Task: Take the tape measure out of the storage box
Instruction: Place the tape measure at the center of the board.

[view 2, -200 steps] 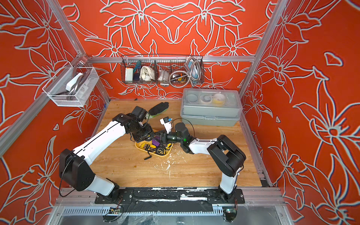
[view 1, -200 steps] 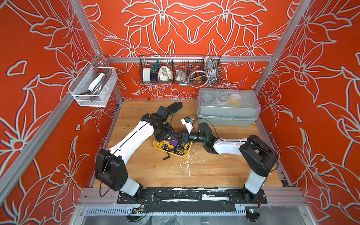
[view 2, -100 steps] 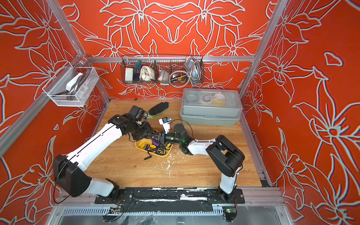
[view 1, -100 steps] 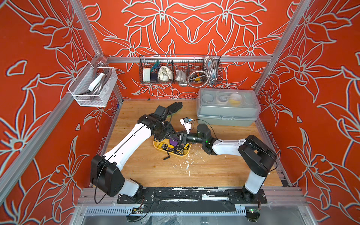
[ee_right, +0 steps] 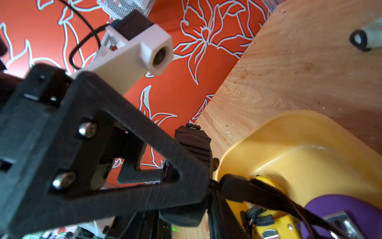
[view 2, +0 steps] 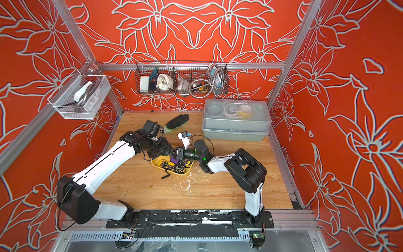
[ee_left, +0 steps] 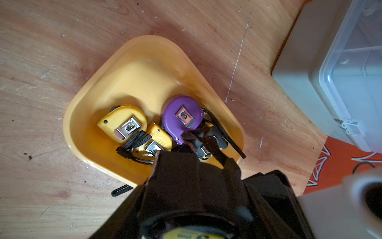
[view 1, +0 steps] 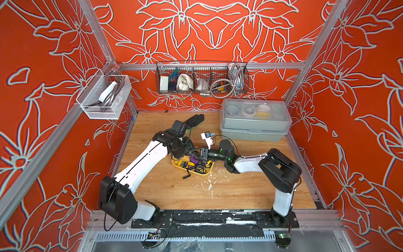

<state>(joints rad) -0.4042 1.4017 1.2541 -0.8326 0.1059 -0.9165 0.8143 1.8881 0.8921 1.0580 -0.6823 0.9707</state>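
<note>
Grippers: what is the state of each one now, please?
Left gripper: part-open, beside the box corner, gripping a tape measure.
Right gripper: above the box, at the left gripper's fingers; open or closing, cannot be told.

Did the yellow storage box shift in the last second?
No. The storage box sits where it was, same gap to the grey toolbox.

Orange floral walls [view 1: 196, 32] enclose a scuffed wooden tabletop [view 1: 239, 192].

storage box [ee_left: 142, 82]: one end bare | tape measures [ee_left: 171, 115] crowd other end
</note>
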